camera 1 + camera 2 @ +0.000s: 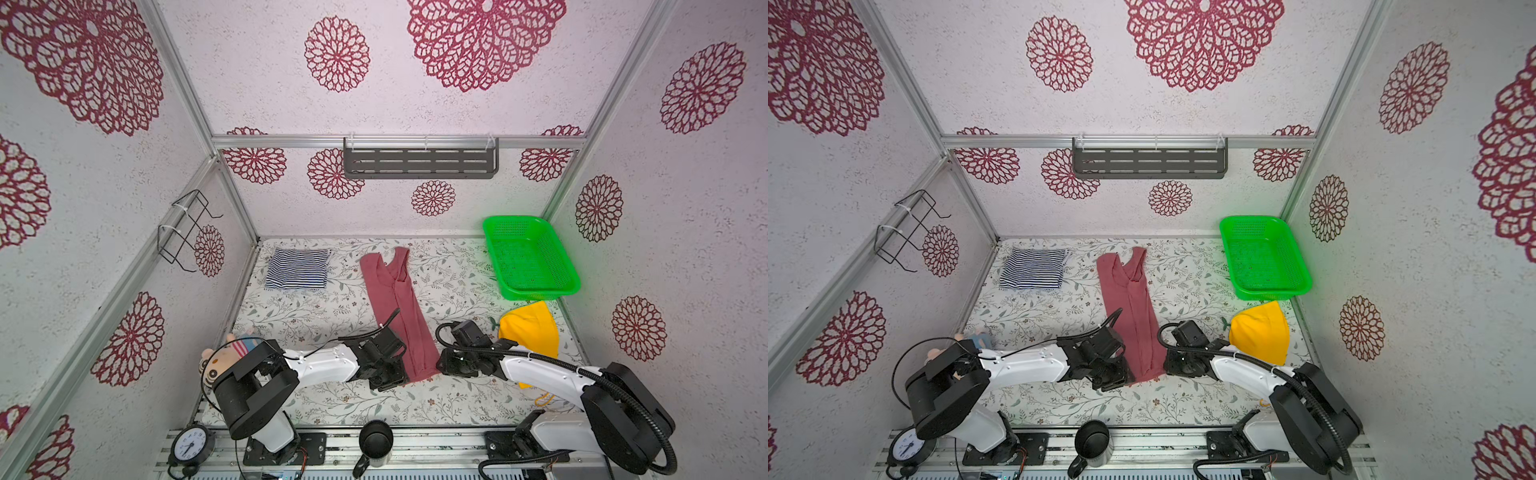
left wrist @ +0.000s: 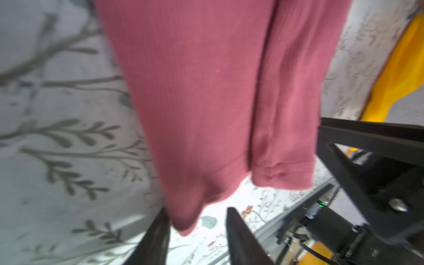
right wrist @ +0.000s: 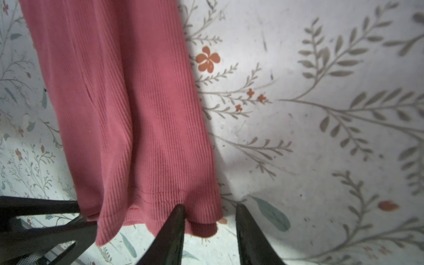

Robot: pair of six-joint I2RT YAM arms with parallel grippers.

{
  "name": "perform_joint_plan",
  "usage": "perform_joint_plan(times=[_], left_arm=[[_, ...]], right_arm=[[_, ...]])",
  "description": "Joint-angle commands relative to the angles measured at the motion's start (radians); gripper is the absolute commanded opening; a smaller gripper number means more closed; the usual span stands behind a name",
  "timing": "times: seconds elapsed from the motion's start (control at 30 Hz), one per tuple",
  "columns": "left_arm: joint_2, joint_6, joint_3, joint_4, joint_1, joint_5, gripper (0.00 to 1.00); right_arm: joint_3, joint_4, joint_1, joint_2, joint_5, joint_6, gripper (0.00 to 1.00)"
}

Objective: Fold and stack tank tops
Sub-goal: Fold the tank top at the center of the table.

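The maroon tank top [image 1: 395, 299] [image 1: 1129, 299] lies folded lengthwise into a long narrow strip, running from the back centre of the table toward the front. My left gripper [image 1: 405, 374] [image 1: 1130, 374] is at the left corner of its near hem. In the left wrist view that corner of the maroon cloth [image 2: 195, 91] sits between the left gripper's [image 2: 196, 210] spread jaws. My right gripper [image 1: 440, 365] [image 1: 1165, 368] is at the right corner, and the hem [image 3: 126, 103] pokes between its [image 3: 210, 206] parted jaws. The striped tank top [image 1: 297, 270] [image 1: 1034, 269] lies folded at the back left.
A green basket [image 1: 536, 295] stands at the back right, with a yellow cloth [image 1: 530, 328] in front of it, beside the right arm. A plush toy [image 1: 226, 353] sits behind the left arm's base. A black mug [image 1: 375, 440] and a clock [image 1: 189, 444] stand on the front rail.
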Motion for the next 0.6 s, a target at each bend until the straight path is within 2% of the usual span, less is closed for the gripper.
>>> perform_joint_plan(times=[0.0,0.03,0.17,0.27,0.57], left_arm=[[0.023,-0.012,-0.014,-0.061,-0.010,-0.017,0.33],[0.022,-0.010,-0.011,-0.064,-0.009,-0.024,0.28],[0.005,0.002,0.001,-0.109,-0.007,-0.051,0.02],[-0.033,0.010,-0.004,-0.154,-0.006,-0.069,0.00],[-0.185,0.006,-0.020,-0.244,0.022,-0.151,0.00]], right_arm=[[0.032,-0.016,0.009,0.002,-0.008,0.006,0.36],[0.035,-0.019,0.011,0.000,-0.004,0.002,0.34],[0.046,-0.033,0.012,-0.009,0.009,-0.021,0.10],[0.058,-0.054,0.021,-0.020,0.013,-0.025,0.00],[0.223,-0.260,0.128,-0.021,0.101,-0.062,0.00]])
